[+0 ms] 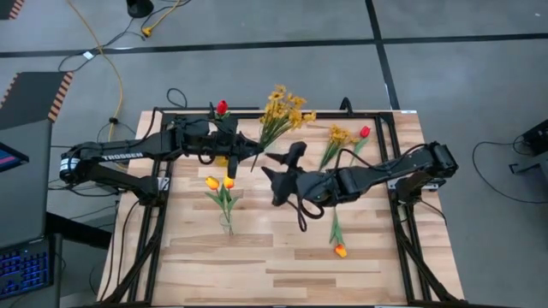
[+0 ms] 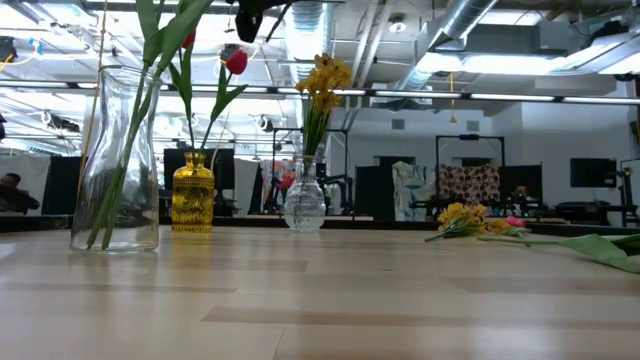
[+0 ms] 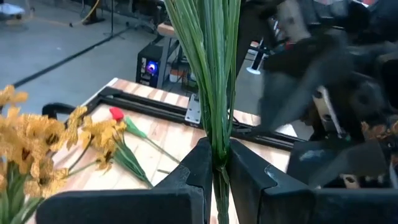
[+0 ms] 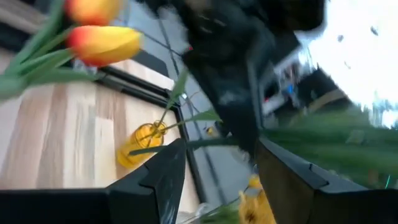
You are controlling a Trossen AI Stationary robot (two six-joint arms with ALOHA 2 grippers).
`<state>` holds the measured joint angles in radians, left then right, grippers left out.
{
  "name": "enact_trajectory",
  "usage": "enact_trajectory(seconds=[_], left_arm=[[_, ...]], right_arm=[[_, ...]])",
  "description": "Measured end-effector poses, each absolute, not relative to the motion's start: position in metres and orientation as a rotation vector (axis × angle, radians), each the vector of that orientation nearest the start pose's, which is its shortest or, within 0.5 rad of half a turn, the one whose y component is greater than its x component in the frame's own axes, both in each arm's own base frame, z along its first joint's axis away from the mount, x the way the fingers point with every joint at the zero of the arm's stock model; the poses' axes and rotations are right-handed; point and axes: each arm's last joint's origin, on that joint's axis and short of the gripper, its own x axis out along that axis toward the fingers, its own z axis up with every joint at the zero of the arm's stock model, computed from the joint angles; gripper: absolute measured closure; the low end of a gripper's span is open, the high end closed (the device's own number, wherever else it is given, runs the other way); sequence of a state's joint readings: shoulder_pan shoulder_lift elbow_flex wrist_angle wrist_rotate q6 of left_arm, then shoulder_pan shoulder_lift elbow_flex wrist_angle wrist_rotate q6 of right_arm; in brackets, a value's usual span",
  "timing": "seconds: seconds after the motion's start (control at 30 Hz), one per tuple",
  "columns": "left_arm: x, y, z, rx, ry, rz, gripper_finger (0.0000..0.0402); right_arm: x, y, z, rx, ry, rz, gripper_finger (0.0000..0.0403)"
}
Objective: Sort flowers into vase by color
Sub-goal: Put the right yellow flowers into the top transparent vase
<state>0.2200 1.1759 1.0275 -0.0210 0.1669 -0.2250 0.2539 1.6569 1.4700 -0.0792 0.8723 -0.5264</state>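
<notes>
Left claw (image 3: pixel 214 165) pinches green stems (image 3: pixel 208 74); blossoms cut off.

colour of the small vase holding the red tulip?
Amber yellow vase, clearest in the low view.

Robotics lab, big open industrial hall. Bare ducts and pipes (image 2: pixel 450 30) run overhead w/ strip lights. Grey concrete floor (image 1: pixel 257 21) around the butcher-block table (image 1: pixel 282 257), yellow cable (image 1: pixel 111 68) trailing at 11 o'clock. Desktop PC (image 3: pixel 149 65) glowing beyond the table, monitors and gear along the back wall.
</notes>
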Motion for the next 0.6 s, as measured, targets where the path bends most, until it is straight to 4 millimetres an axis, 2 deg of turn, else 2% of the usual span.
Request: enact_trajectory(seconds=[0.27,0.47,0.6], left_arm=[[0.26,0.053,0.359,-0.201,0.106,0.063,0.0374],[0.261,0.051,0.363,-0.162,0.067,0.046,0.0374],[0.262,0.046,0.364,-0.107,0.066,0.026,0.0374]], right_arm=[[0.371,0.065,0.352,-0.329,0.338,-0.636,0.0184],[0.373,0.056,0.353,-0.202,0.293,-0.663,0.0184],[0.376,0.053,0.353,-0.135,0.272,-0.59,0.0184]])
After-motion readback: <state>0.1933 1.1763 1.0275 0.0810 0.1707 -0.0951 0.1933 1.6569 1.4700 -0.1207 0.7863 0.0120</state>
